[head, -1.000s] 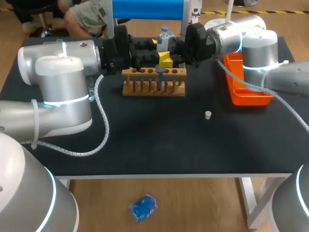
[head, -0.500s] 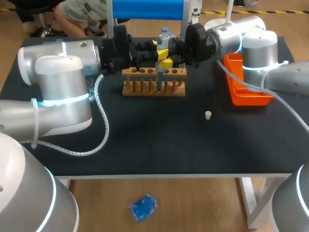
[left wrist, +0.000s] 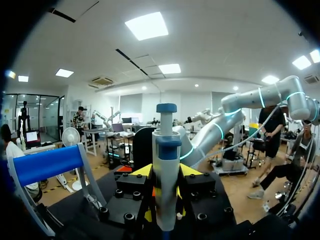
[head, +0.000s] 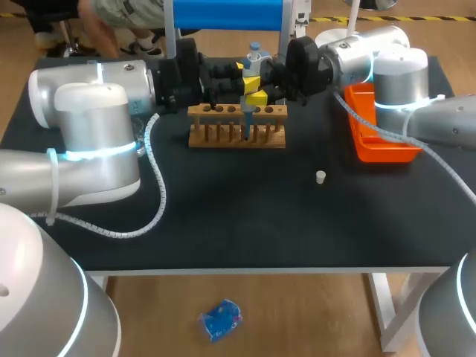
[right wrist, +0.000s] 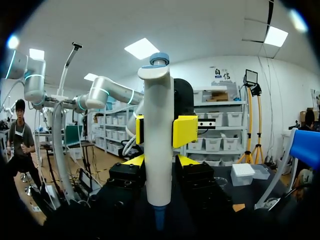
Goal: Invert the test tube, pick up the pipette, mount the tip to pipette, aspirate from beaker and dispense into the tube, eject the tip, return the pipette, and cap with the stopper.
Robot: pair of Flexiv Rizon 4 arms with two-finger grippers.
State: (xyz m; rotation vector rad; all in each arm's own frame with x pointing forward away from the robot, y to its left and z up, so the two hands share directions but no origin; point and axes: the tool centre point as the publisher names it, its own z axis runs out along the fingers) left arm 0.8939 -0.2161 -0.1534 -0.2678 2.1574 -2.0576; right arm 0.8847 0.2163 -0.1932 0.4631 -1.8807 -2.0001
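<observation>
Pipette (right wrist: 159,130) clasped by left fingers (right wrist: 186,131) and right fingers (right wrist: 132,161) over rack (head: 236,137); handover from right to left likely underway; tip mounting, aspirating, dispensing, tip ejection, return, stopper (head: 320,177) capping remain.

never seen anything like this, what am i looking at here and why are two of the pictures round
These are two robot arms at a black table. The wide picture comes from a fixed camera above and behind the robot: the left arm comes in from the left, the right arm from the right. Each round picture comes from a camera on one arm's wrist, looking out along its fingers. On the table are a wooden rack, an orange tray and a small white stopper. Over the rack, the left gripper and the right gripper each appear to clamp the same upright pipette between yellow tips.
</observation>
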